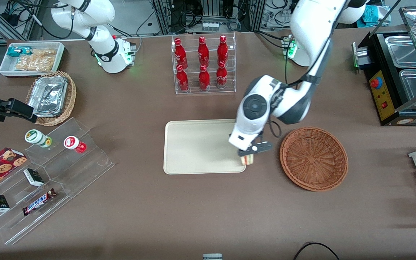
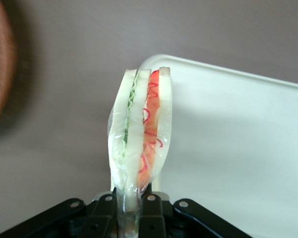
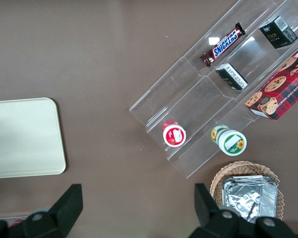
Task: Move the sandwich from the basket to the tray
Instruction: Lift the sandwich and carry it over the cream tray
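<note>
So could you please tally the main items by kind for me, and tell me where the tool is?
Red bottles: 6
Wicker baskets: 2
Beige tray: 1
Sandwich: 1
Total: 10
The tool is shut on the sandwich at the tray's corner nearest the empty basket.

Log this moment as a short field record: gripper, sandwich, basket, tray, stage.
gripper: shut on the sandwich, above the tray's corner nearest the basket
sandwich: held by one end, off any surface, filling layers showing edge-on
basket: empty, beside the tray
tray: nothing on it
stage: sandwich out of the basket, not yet released onto the tray
</note>
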